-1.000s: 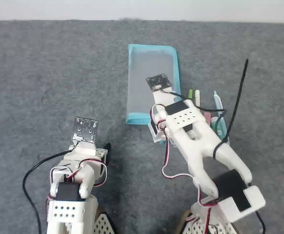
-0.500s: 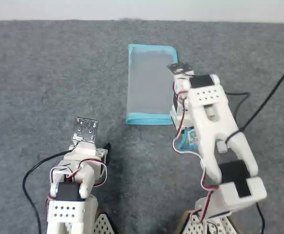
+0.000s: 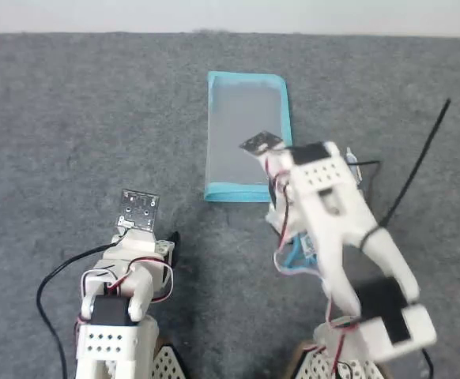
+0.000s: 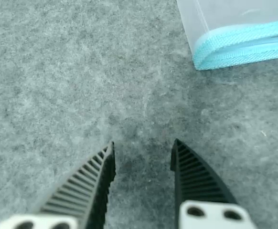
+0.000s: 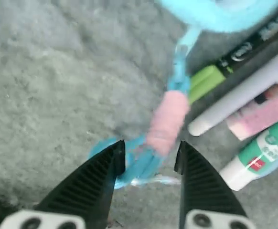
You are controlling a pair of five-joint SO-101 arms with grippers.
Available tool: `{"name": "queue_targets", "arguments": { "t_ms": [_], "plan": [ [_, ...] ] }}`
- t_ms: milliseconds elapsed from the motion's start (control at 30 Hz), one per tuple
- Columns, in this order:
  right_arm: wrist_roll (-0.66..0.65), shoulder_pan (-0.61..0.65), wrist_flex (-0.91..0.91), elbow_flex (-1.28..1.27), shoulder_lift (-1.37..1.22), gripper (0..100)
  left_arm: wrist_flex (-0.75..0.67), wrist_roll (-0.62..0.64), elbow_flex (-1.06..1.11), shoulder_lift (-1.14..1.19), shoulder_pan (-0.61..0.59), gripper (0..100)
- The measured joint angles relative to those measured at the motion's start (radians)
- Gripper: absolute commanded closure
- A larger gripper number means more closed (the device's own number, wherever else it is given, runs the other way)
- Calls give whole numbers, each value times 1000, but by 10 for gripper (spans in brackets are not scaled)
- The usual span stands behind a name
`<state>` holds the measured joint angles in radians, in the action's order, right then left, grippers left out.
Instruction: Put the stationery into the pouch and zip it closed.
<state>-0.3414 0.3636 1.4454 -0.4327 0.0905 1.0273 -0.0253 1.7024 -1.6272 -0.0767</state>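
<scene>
Grey felt covers the whole table, with a pale strip of wall along its far edge.

The right gripper hangs low over the felt with its two black ribbed jaws parted by a moderate gap, closed on nothing. Just beyond the fingertips, in line with the gap, lies a pink zip pull, with a bunch of light blue tassel strands spread on the felt at its near end. A thin blue link runs from the pull's far end to the turquoise edge of the pouch. Beside the pull the stationery lies in a close row on the felt: a green-capped marker, a white pen, a pink pen and a green-and-white tube.

From the high view, the right arm stretches over the pouch's near right corner and covers most of the stationery. The pouch itself lies flat, translucent with turquoise trim, its long side running away from the arms.

The left gripper is also parted and holds nothing, its tips just above bare felt. One turquoise corner of the pouch sits well beyond those tips. The left arm sits at the near left of the table, apart from the pouch.
</scene>
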Motion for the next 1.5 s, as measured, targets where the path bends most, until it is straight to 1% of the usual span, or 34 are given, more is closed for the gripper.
{"name": "queue_targets", "arguments": {
  "t_ms": [133,300,367,400,500,600,900,1067,1200,1333,1500],
  "plan": [
    [2,-17,-25,-57,104,821,0,0,0,0,0,822],
    [5,-64,-46,-60,147,820,0,0,0,0,0,822],
    [40,-61,-72,-60,147,819,0,0,0,0,0,822],
    [63,-60,-91,-60,147,809,0,0,0,0,0,822],
    [112,-58,-130,-58,147,737,0,0,0,0,0,822],
    [123,-41,-175,-40,147,686,0,0,0,0,0,822],
    [123,78,-199,-14,-18,684,0,0,0,0,0,822],
    [129,72,-199,-14,-40,685,0,0,0,0,0,822],
    [241,74,-199,-14,-9,685,0,0,0,0,0,822],
    [396,140,-230,-14,28,685,0,0,0,0,0,822],
    [517,158,-296,-14,-5,685,0,0,0,0,0,822]
  ]
}}
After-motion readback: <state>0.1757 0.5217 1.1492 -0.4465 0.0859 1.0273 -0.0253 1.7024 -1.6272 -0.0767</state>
